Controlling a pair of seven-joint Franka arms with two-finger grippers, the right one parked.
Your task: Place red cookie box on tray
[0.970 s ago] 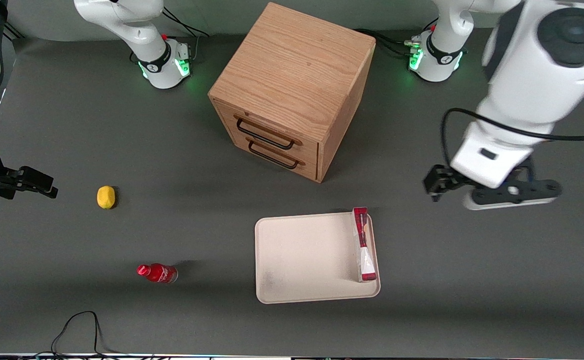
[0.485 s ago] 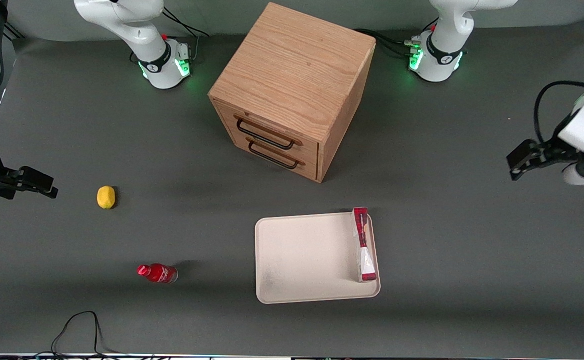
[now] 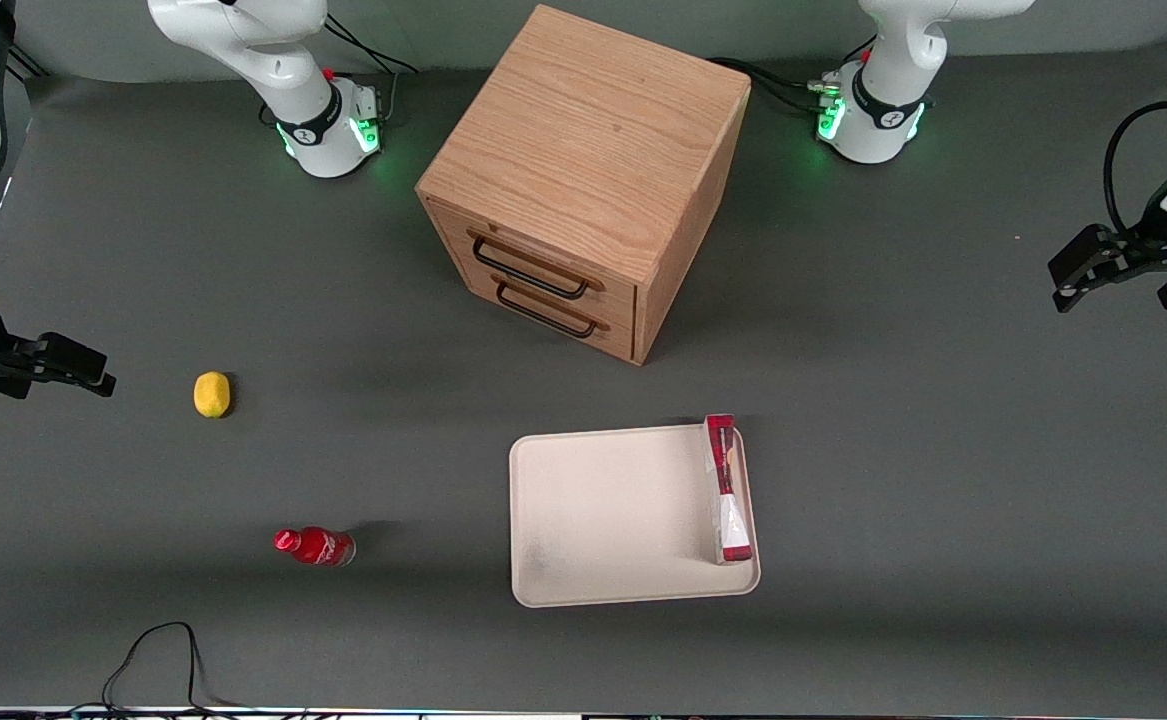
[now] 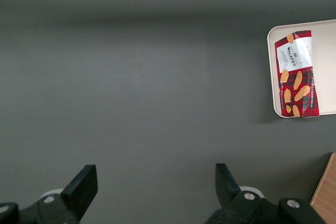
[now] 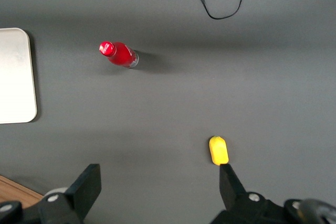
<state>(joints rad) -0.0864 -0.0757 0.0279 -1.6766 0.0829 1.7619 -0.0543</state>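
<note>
Since a second ago the left arm's hand (image 3: 1093, 270) has drawn away toward its end of the surface, fingers spread and empty, because the slim dark-red cookie box (image 3: 724, 490) already lies inside the cream rectangular tray (image 3: 603, 515) along its rim.

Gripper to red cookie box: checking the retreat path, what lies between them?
Nothing: bare grey tabletop between the open gripper and the red cookie box on the tray, per the left wrist view.
</note>
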